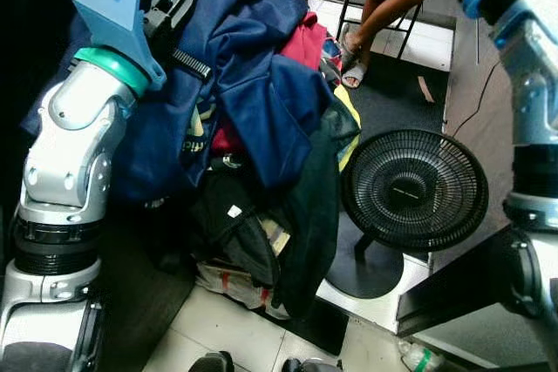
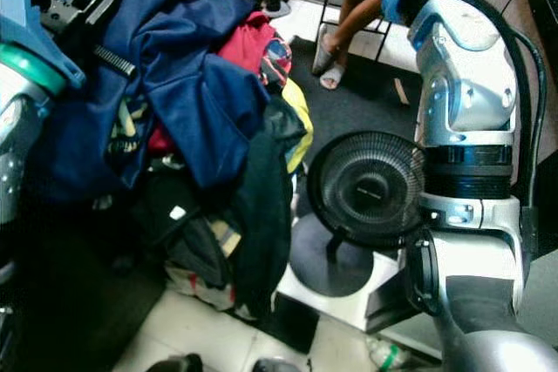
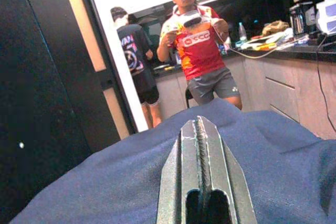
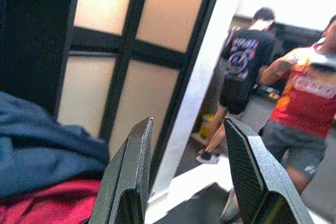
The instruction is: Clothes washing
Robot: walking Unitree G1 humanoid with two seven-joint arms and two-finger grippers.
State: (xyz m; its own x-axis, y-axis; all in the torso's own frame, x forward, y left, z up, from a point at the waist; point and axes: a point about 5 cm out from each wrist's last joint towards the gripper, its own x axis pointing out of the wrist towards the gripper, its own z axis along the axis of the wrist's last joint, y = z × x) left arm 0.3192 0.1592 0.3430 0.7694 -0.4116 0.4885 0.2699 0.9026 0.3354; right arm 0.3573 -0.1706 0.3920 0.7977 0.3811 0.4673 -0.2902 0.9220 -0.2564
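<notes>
Tiled floor beside round black fan: left gripper, jaws closed, is lying on piled dark-blue clothes; right gripper is hovering wide open, empty. Washing unstarted, apparently.

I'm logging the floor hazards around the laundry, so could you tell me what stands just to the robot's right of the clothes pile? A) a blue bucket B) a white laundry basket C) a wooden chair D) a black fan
D: a round black fan with a grille sits on the floor right beside the clothes pile, on the robot's right side of it.
</notes>
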